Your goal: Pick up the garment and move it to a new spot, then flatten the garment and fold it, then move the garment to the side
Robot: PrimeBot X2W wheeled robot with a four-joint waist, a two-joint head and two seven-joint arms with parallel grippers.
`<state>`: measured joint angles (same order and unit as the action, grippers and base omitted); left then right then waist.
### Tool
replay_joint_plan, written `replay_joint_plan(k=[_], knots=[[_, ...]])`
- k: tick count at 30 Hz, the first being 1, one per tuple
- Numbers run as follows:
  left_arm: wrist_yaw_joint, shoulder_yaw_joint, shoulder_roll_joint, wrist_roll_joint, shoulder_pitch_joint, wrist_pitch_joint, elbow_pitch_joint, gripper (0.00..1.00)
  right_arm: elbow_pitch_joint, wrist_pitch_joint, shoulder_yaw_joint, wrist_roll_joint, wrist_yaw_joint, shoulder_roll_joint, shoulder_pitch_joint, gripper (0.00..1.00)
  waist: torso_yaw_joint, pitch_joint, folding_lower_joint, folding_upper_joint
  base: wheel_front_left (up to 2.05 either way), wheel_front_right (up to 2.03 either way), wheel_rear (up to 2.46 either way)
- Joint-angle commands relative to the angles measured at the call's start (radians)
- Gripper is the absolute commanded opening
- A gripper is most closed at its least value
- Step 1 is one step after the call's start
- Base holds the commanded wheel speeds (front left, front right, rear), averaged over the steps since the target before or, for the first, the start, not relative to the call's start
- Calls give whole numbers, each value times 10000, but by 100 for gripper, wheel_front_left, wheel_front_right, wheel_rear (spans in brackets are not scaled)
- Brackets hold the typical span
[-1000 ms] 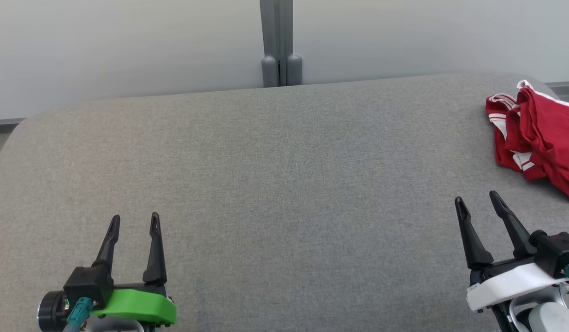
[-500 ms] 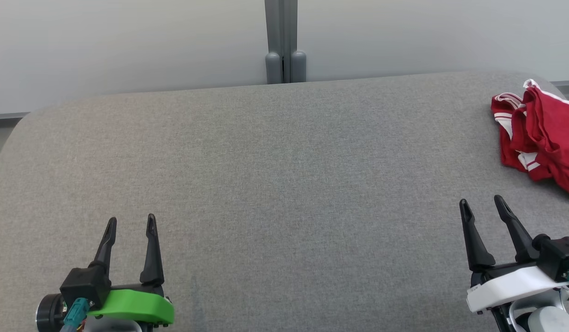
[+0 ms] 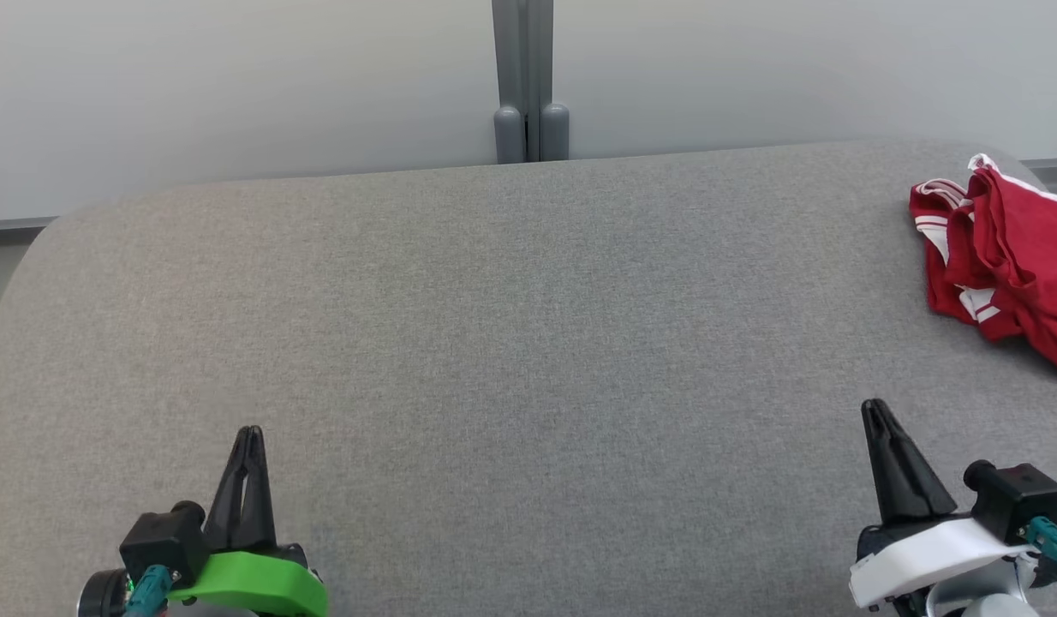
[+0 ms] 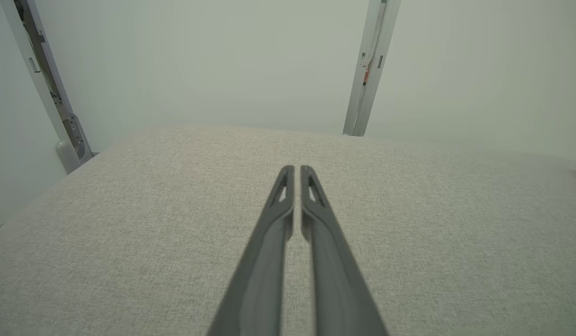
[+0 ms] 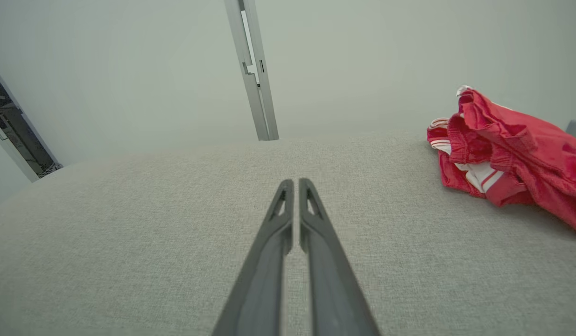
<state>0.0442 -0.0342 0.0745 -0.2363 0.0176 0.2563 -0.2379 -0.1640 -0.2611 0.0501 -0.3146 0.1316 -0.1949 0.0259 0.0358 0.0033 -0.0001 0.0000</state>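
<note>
You have a grey fabric-covered surface (image 3: 528,326) in front of you. Its far edge runs along the pale wall, and it rounds off at the far left and far right corners. A grey post (image 3: 530,86) stands against the wall just behind the middle of that far edge. A wide stretch of bare grey cloth lies between your two grippers and reaches to the far edge.

Your left gripper (image 3: 248,435) sits low at the near left on its green mount, fingers pointing toward the wall and drawn together with only a thin slit between them, holding nothing. Your right gripper (image 3: 876,408) sits at the near right on its white mount. It also points away from you, pinched closed on nothing.

The red garment (image 3: 1004,248), trimmed with white stripes, lies crumpled in a heap near the far right corner, well apart from the right gripper and ahead of it to the right. The edge of the head view cuts it off, so you cannot see its full extent. Neither gripper's fingertips touch the cloth.
</note>
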Motion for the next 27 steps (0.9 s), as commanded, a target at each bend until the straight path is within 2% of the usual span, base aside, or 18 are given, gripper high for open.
replay_joint_plan(k=[1, 27], knots=[[14, 57, 2, -210, 55, -84, -16, 0, 12, 53, -24, -213, 0, 12, -28, 0, -3, 0, 1, 0, 0, 0, 0], [299, 513, -73, -4552, 359, -1234, 1, 0, -236, 1206, -507, -4339, -4, 428, -486, 0, -77, 0, 1, 0, 0, 0, 0]])
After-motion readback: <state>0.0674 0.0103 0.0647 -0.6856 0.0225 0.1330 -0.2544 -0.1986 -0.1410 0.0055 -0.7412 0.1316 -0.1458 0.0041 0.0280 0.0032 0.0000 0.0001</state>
